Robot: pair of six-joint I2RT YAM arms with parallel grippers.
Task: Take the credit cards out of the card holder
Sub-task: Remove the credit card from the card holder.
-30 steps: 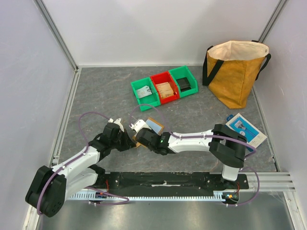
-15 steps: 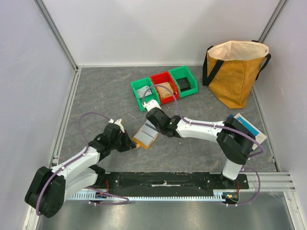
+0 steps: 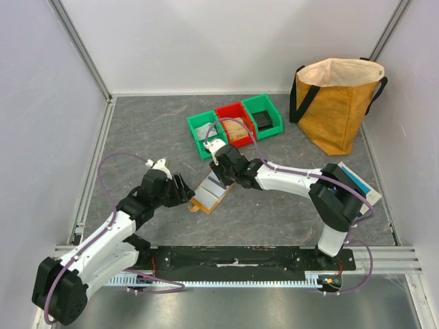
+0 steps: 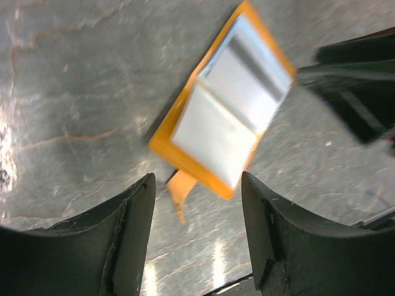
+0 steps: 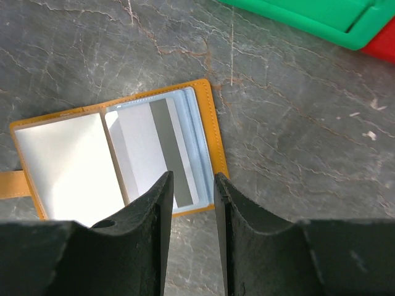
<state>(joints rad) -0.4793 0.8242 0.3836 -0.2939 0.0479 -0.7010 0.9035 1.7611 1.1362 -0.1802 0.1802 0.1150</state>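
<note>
Card holder (image 5: pixel 68 166) open on counter (image 5: pixel 290 129). My right tool (image 5: pixel 190 185) above, left tool (image 4: pixel 197 185) at 9 o'clock: both released, empty. Next: pinch card (image 5: pixel 148 148) edge.

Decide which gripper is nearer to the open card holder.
Right. The right gripper hangs directly over the card holder, above its card-filled panel. The left gripper sits open beside the tabbed end, apart from it.

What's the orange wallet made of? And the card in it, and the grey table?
The card holder is probably leather or an imitation: matte tan-orange rim. The card is likely smooth plastic: thin, greyish, with a dark stripe. The table is grey with pale veins and shiny reflections, so stone or a stone-look sheet; I cannot tell which.
</note>
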